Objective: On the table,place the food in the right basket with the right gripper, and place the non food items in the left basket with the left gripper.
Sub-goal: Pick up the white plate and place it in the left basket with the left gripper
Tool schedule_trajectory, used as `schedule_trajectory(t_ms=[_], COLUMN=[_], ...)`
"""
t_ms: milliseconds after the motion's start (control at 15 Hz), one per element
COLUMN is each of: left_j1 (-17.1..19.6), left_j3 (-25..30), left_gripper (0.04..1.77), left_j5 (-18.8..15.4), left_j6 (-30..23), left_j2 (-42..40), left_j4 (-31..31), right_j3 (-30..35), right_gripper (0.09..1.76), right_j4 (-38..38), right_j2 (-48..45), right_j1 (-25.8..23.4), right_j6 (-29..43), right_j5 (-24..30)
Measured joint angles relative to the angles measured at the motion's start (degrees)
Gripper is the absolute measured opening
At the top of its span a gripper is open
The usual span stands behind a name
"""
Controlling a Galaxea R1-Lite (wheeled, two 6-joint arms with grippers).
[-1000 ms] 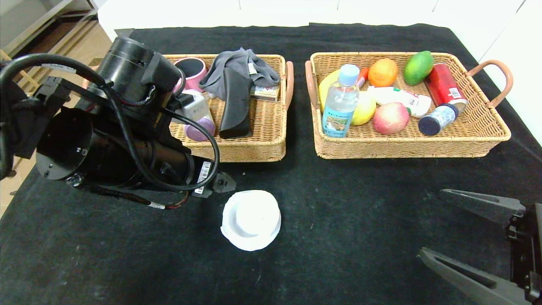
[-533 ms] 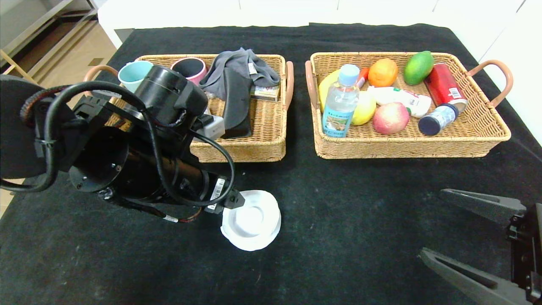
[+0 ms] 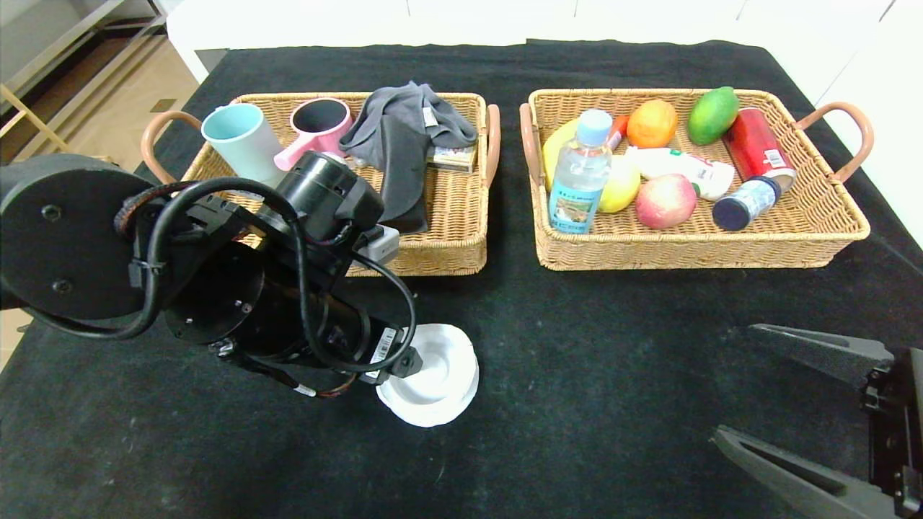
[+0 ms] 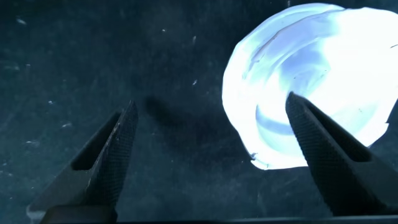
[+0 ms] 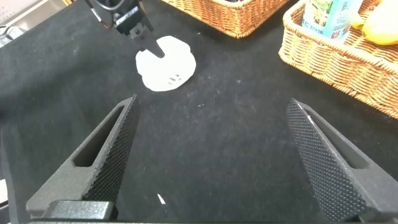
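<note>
A white paper bowl (image 3: 441, 375) lies right side up on the black cloth in front of the left basket (image 3: 433, 261). My left gripper (image 3: 404, 364) is open and low over the bowl's left edge. In the left wrist view one finger (image 4: 323, 149) overlaps the bowl (image 4: 317, 74), and the other finger (image 4: 115, 149) is over bare cloth beside it. My left gripper (image 4: 210, 102) holds nothing. My right gripper (image 3: 735, 382) is open and empty at the front right, and is also open in its own view (image 5: 212, 102). The bowl also shows in the right wrist view (image 5: 165, 62).
The left basket holds a teal cup (image 3: 234, 137), a pink cup (image 3: 317, 122), grey cloth (image 3: 404, 137) and a small box. The right basket (image 3: 692, 257) holds a water bottle (image 3: 580, 173), fruit, a red can (image 3: 757, 148) and a small jar.
My left arm has moved down to the white bowl, uncovering the two cups. The right arm has not moved.
</note>
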Motion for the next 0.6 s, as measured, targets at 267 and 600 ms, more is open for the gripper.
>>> schedule_trajectory(t_ms=[267,600], left_j1=[0.00,-0.02], left_j3=[-0.11,-0.06], left_gripper=[1.71,1.71], left_j5=[0.20,0.30], left_j6=[-0.09,-0.04], left_j2=[1.21,1.79], left_j4=[-0.27,-0.22], right_j3=[0.00,0.05], right_gripper=[1.71,1.71], right_j4=[0.00,-0.02], right_j2=[0.00,0.00], right_j1=[0.05,0.05], right_j6=[-0.02,-0.02], right_j5=[-0.05,-0.06])
